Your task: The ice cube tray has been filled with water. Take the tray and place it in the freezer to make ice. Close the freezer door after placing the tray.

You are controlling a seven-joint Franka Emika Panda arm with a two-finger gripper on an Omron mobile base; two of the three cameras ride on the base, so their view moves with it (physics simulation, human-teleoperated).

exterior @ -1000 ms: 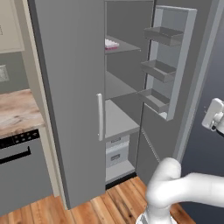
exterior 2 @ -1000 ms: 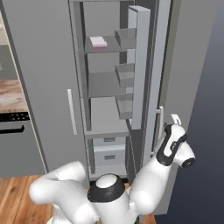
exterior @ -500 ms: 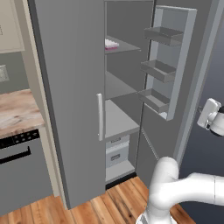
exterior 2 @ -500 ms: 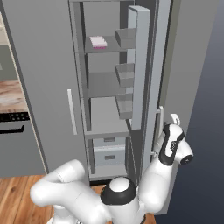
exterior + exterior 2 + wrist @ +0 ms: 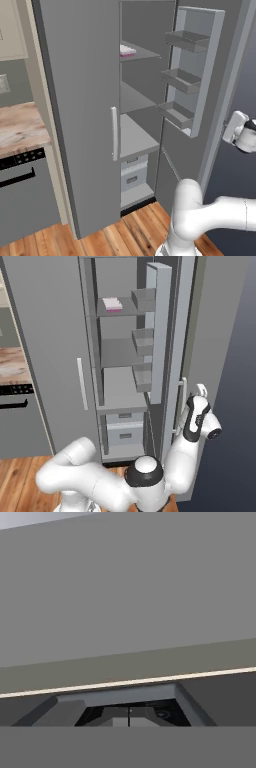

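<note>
The freezer (image 5: 85, 100) stands open on its narrow side, its grey shelves bare apart from one thing, and the freezer door (image 5: 167, 351) swings out towards the robot with three grey bins on its inner face. The ice cube tray (image 5: 112, 304) already lies flat on the top shelf, towards the back, so the placing looks done and the step in hand is, by my judgement, shutting the door. The arm reaches round to the door's outer face, where the gripper (image 5: 200, 390) sits close to the pale vertical handle (image 5: 183, 401) with its jaws clenched together and nothing between them; whether the fingers touch the door I cannot tell. The hand view looks flat onto a plain grey panel with a pale line across it, and the fingertips (image 5: 129, 717) show closed at the bottom. The next move likely calls for a steady sideways push on that outer face, swinging the door until it meets the cabinet, without catching the bins. No brand, label or writing can be read anywhere.
</note>
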